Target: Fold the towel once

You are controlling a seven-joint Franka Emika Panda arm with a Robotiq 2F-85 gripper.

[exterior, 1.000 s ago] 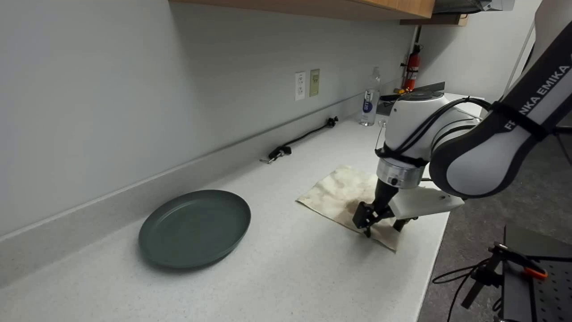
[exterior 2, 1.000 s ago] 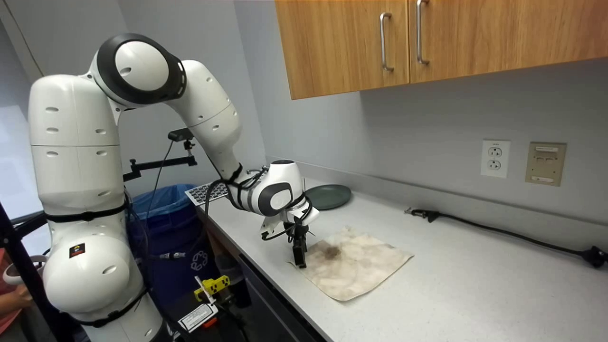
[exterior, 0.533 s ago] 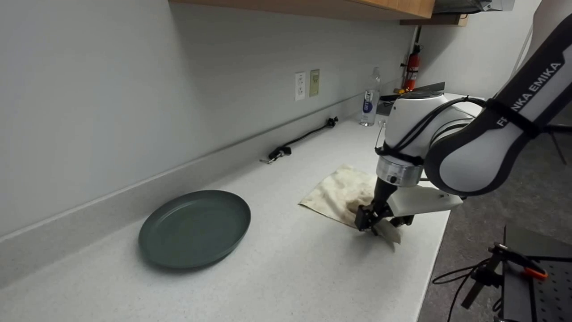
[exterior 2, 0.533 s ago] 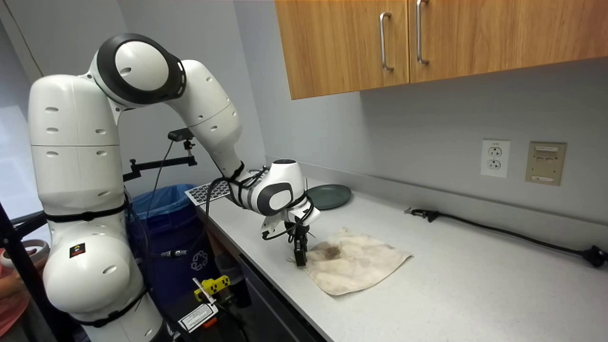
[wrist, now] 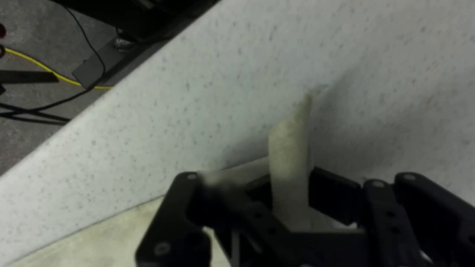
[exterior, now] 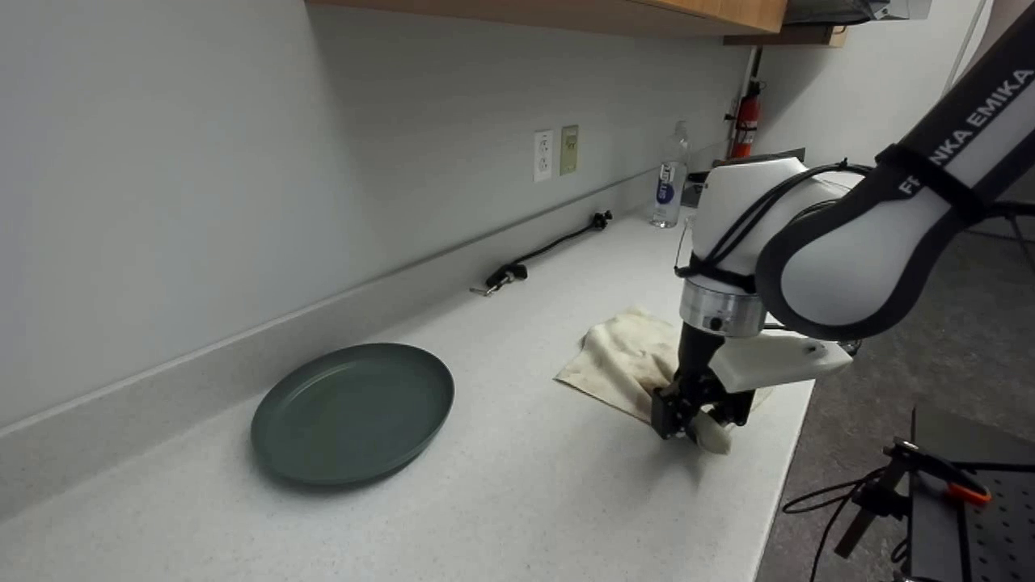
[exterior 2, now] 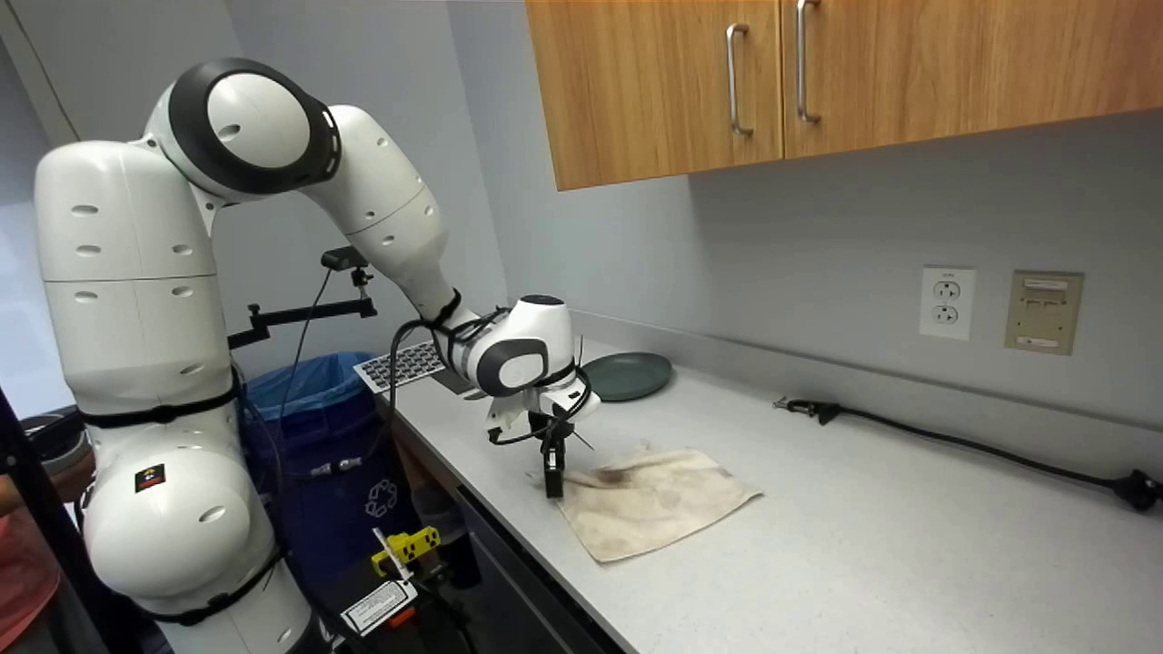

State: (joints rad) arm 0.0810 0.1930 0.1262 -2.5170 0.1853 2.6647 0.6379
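**Fold of the towel [exterior: 614, 364] clenched in the gripper [wrist: 291, 189]**

In an exterior view, a round dark grey plate [exterior: 352, 412] is set at the left on the pale counter [exterior: 501, 509], well apart from the towel. To its right, a black cord [exterior: 558, 242] is laid along the foot of the wall [exterior: 186, 202]. Above the cord, a white outlet [exterior: 543, 155] and a beige cover [exterior: 569, 149] are mounted side by side.

Next, in both exterior views, the towel is seen spread on the counter between the wall and the counter's edge, wrinkled and darkly stained in one patch. Farther back, a clear bottle [exterior: 668, 182] is stood upright near the wall.

At the end nearer the counter's edge, a fold of the towel is pinched between the gripper's fingers [wrist: 334, 196]; in the wrist view, a pointed tip of it is thrust out past them. The towel's right part is largely hidden, in an exterior view, by the gripper and by a white block [exterior: 776, 362] mounted beside it.

In the background, a red fire extinguisher [exterior: 745, 129] is partly visible; the counter's far end is largely blocked by the robot arm [exterior: 849, 279]. At the far right, off the counter, a black clamp [exterior: 930, 462] with an orange tip is seen beside a dark perforated panel [exterior: 1003, 533].
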